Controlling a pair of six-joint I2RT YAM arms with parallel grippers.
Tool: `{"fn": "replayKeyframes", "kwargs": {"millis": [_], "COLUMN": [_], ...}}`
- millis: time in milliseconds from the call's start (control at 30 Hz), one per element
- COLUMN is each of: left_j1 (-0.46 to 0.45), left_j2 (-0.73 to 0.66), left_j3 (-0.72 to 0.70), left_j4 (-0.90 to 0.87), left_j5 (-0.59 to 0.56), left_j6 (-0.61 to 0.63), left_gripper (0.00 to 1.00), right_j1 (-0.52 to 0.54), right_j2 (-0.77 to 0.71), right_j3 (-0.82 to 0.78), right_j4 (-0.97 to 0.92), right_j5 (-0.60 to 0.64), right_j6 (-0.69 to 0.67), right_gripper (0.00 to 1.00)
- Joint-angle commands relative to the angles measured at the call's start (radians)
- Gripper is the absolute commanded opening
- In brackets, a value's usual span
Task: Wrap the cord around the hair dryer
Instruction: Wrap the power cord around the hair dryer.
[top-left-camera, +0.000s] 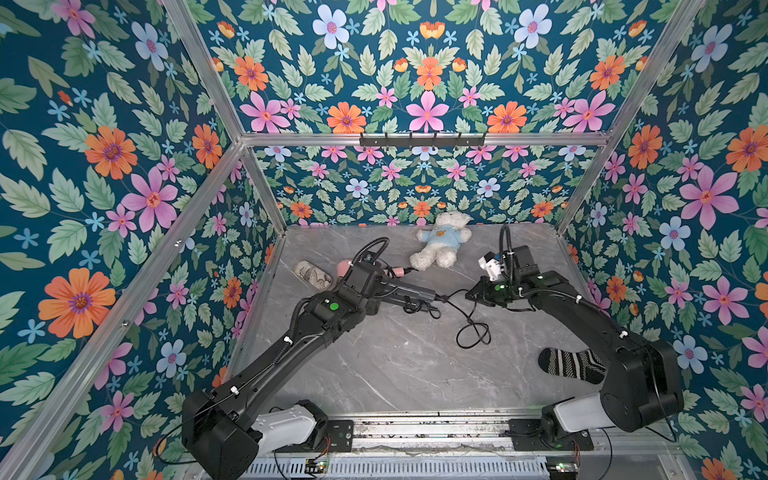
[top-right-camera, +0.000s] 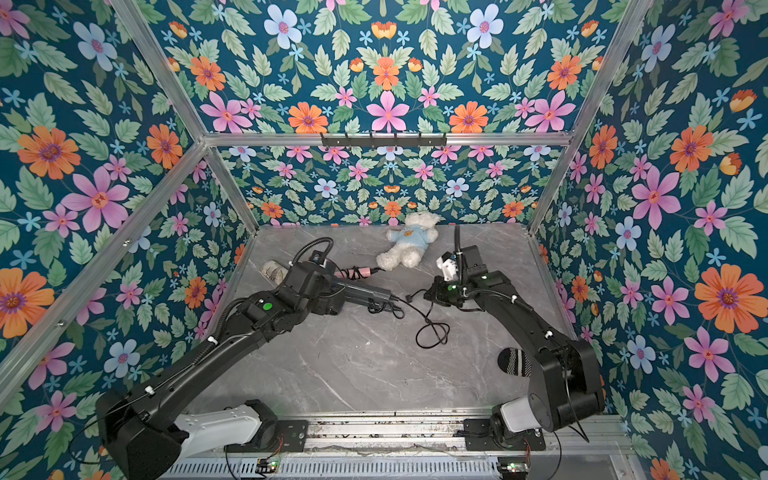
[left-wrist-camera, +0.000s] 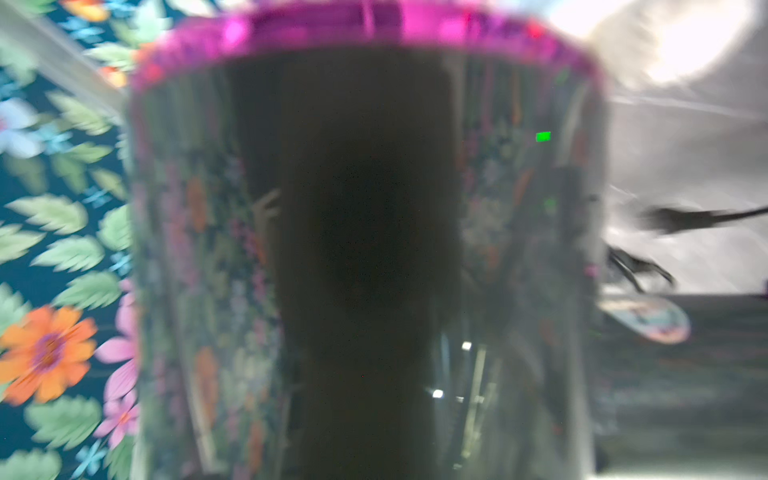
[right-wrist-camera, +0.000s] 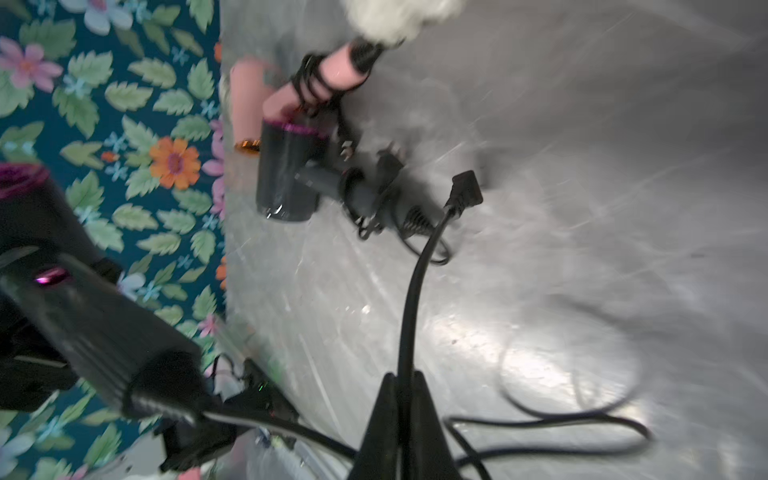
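Right gripper (right-wrist-camera: 404, 380), nearest the lens in the right wrist view: fingertips pinched together on the black cord (right-wrist-camera: 409, 299), with a short tail running on to the plug (right-wrist-camera: 465, 192). Hair dryer (right-wrist-camera: 95, 324), dark with a magenta ring: gripped at the barrel by the closed left gripper (top-left-camera: 365, 296) (fingers hidden), with the handle pointing toward the right gripper. Its handle looks bare of turns. Between handle and pinch the cord drops to the table (top-left-camera: 374, 374) in slack loops (top-left-camera: 473, 334).

Likely hazards:
- (a) The thin cord may slide through the fingertip pinch once winding draws it taut.
- (b) The slack loops may cinch into a knot.
- (c) The loops may snag the second dark dryer (right-wrist-camera: 286, 174), cord already wound, lying close by on the table.
- (d) A hard pull may twist the barrel in the left grip.
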Motion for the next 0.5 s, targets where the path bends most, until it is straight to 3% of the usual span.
{"fn": "replayKeyframes", "kwargs": {"millis": [0, 167, 333, 433, 467], "left_j1": [0.093, 0.253, 0.395, 0.442, 0.446], "left_j2": [-0.031, -0.090, -0.101, -0.102, -0.101], "left_j3": [0.035, 0.072, 0.154, 0.204, 0.204], "left_j4": [-0.067, -0.146, -0.165, -0.128, -0.097], "left_j5": [-0.118, -0.254, -0.351, -0.239, -0.157], "left_j6": [-0.080, -0.110, -0.113, -0.108, -0.103], "left_gripper": [0.00, 0.00, 0.00, 0.00, 0.00], "right_j1": [-0.127, -0.290, -0.314, -0.287, -0.275], "right_j2": [-0.016, -0.010, 0.020, 0.028, 0.026], "right_j3": [0.000, -0.023, -0.043, -0.085, -0.100], "right_j4": [-0.092, -0.072, -0.051, -0.049, -0.044], "right_j5": [0.197, 0.292, 0.327, 0.289, 0.270], "right_j6": [-0.115, -0.160, -0.165, -0.190, -0.202], "right_gripper": [0.00, 0.00, 0.00, 0.00, 0.07]}}
